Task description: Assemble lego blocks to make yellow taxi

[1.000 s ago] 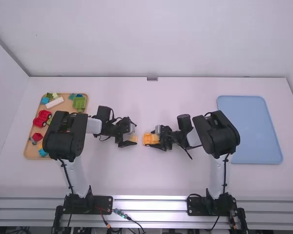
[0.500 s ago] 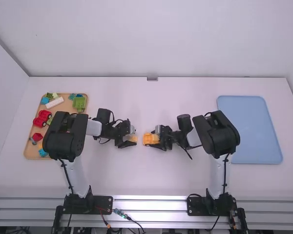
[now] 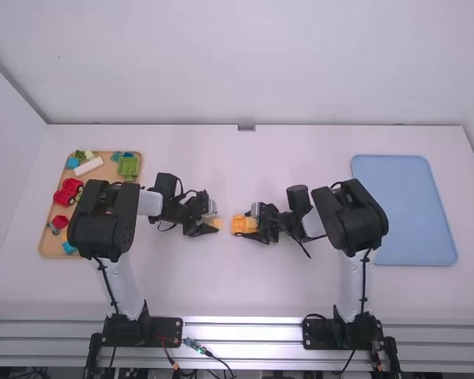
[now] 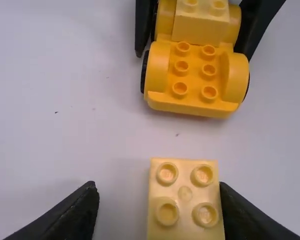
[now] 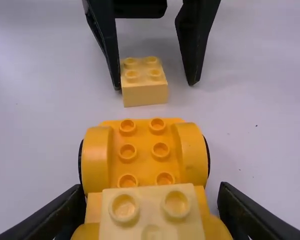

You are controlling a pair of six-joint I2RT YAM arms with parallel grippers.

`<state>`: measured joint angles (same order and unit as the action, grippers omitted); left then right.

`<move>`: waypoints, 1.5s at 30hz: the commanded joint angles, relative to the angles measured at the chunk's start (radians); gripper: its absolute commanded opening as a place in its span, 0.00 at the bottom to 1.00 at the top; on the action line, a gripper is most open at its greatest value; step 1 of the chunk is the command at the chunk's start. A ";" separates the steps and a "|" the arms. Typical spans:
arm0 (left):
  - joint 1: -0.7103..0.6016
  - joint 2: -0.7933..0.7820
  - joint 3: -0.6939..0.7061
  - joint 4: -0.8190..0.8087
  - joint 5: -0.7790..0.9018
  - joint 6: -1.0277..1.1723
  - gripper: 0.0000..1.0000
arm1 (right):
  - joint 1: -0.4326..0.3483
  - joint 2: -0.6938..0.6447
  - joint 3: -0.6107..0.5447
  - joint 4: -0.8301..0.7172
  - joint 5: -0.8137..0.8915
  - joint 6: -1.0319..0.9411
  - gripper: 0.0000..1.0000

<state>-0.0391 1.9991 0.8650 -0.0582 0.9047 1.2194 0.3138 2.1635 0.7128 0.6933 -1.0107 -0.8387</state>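
Closing the left claw's fingers, with the claw itself barely moving; leaving the loose block in much the same spot, between open fingers, just beside one and with a gap at the other; probably taking hold of it or fixing its line, rather than carrying it; meanwhile keeping the yellow car unmoved in the right claw, clamped near one pair of wheels; so likely readying the two parts for joining, without yet having them together.

Looking boxy and pale yellow at the loose block, with four round studs facing up and plain sides; seemingly resting upright on the table, inside the left claw's reach; looking deeper, more orange-yellow at the car, with six studs on the low end, rounded mudguards and dark tyres; carrying a pale top block farther back, between the right claw's fingers; pointing the low end towards the left claw, with the loose block just ahead of it and apart.

Probably needing next a firm closing of the left claw, then a lift and a square setting onto studs; risking a tilted block if gripping off-centre; lying well beyond the right claw's outer side, a blue tray.
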 commanded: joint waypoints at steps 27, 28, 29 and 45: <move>-0.018 0.010 0.048 -0.040 0.006 -0.066 0.02 | -0.001 0.013 -0.006 0.002 -0.011 0.005 0.69; -0.022 0.010 0.054 -0.048 0.006 -0.066 0.02 | -0.001 0.013 -0.006 0.002 -0.011 0.005 0.69; -0.029 0.010 0.070 -0.074 0.006 -0.066 0.02 | -0.001 0.012 -0.006 0.002 -0.010 0.005 0.69; -0.090 -0.106 0.086 -0.167 0.003 -0.059 0.02 | 0.000 0.013 -0.005 0.003 -0.010 -0.003 0.76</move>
<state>-0.1116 1.9614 0.9791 -0.2283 0.8856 1.1580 0.3141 2.1635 0.7128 0.6964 -1.0107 -0.8413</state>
